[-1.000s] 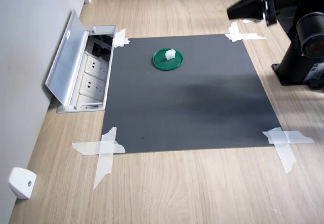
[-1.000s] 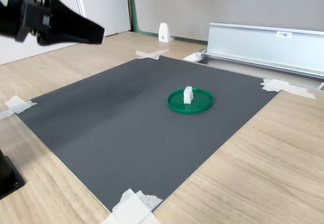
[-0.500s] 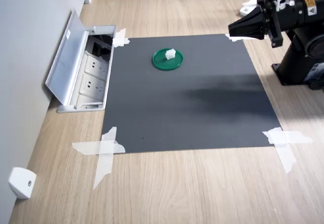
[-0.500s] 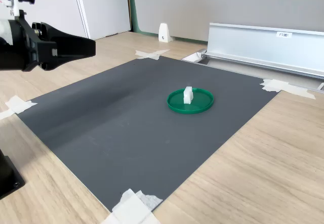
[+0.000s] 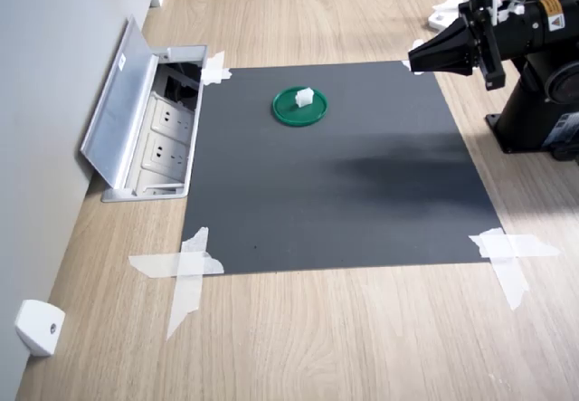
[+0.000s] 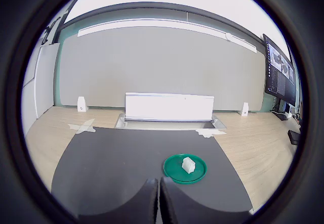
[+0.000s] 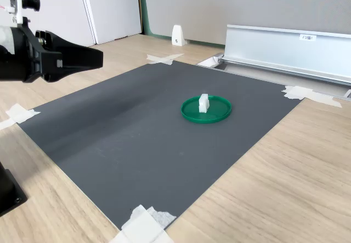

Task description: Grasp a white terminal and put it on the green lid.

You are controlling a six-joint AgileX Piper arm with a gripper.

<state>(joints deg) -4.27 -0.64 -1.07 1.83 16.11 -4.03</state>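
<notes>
White terminal (image 5: pixel 303 97) sitting on the green lid (image 5: pixel 288 109), upper middle of the first exterior view, on the dark mat (image 5: pixel 344 184). Same pair just right of centre in the second exterior view. Gripper (image 5: pixel 414 57) way off at the upper right of the first exterior view, up in the air, nothing in it. Fingers (image 6: pixel 150 204) pressed together in the wrist view, so clenched, probably fully.

Arm base (image 5: pixel 543 111) cropped by first exterior view's right edge.
</notes>
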